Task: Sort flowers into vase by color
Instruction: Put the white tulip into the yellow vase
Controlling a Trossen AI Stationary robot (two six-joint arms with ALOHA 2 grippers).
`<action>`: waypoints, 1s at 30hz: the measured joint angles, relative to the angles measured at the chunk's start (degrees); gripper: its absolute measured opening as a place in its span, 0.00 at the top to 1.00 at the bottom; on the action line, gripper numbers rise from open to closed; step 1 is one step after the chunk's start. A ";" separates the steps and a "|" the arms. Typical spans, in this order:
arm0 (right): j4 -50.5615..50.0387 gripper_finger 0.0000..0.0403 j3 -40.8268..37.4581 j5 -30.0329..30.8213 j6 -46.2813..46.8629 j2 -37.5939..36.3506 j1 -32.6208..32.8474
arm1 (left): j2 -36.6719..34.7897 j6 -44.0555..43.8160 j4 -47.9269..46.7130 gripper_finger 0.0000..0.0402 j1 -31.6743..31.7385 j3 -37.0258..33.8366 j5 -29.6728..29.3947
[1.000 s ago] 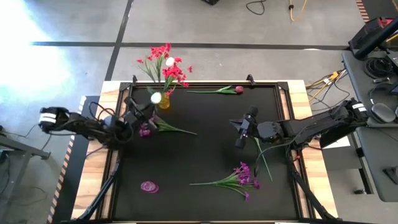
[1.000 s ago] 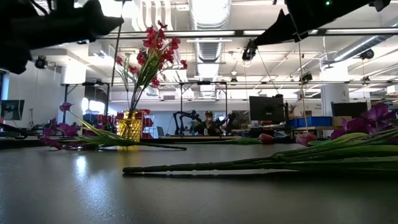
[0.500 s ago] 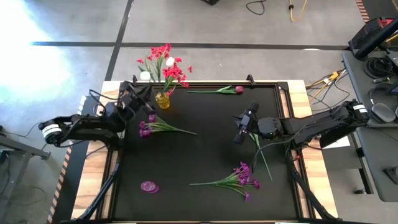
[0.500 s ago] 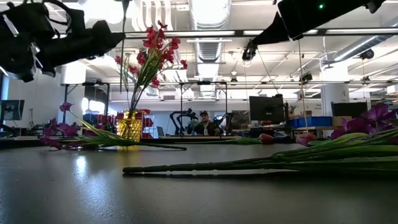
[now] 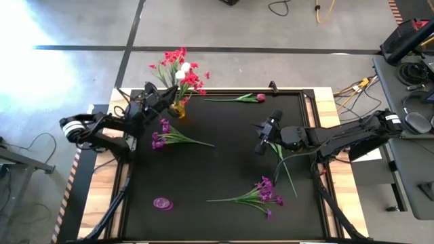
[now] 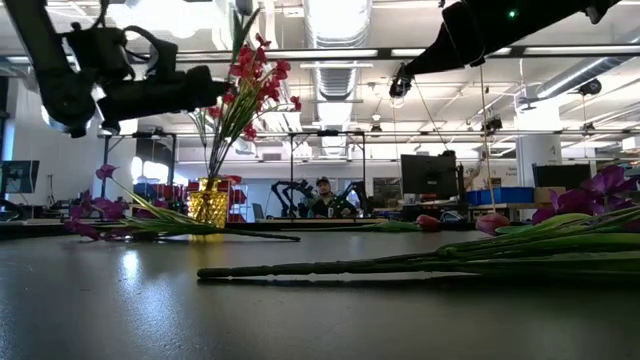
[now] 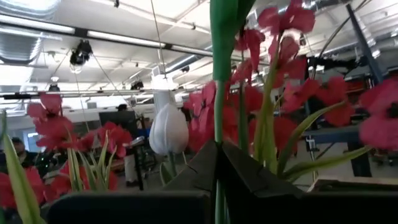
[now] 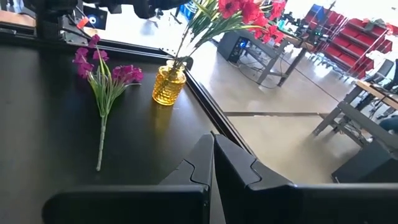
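Observation:
A yellow glass vase (image 5: 178,110) stands at the table's far left with red-pink flowers (image 5: 182,64) in it; it also shows in the low view (image 6: 208,203). A white bud (image 7: 169,127) shows among the blooms. My left gripper (image 5: 166,96) is beside the bouquet, above the vase, shut on a green stem (image 7: 217,93). My right gripper (image 5: 259,139) is shut and empty above the table's middle right. Two purple sprigs (image 5: 173,139) (image 5: 254,194) and two pink-budded flowers (image 5: 241,98) lie flat on the mat. My left gripper pinches a green flower stem (image 7: 217,163) between its two fingers. The fingers come level from the table's left and lie across the stem. The stem stands upright and rises above the fingers (image 6: 238,30) among the red blooms; its lower end is hidden.
A green stem (image 5: 285,169) with a pink bud lies by my right arm. A purple glass vase stands near the front left. The mat is bare between the sprigs. A person sits in the room behind (image 6: 322,195).
My left gripper has gone toward the table's far edge and right, from beside the purple sprig to the bouquet over the vase, holding the stem throughout. The white bud it carries has moved from beside the vase to among the red blooms.

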 joint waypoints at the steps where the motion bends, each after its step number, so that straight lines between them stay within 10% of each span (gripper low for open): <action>1: 0.00 0.98 0.00 -0.01 -0.14 0.00 -0.09 | 0.71 -0.01 0.00 1.00 0.28 0.31 0.01; 30: 1.31 0.98 0.00 -0.01 -0.12 0.00 -0.16 | 2.21 -2.50 0.04 1.00 3.78 -2.27 0.61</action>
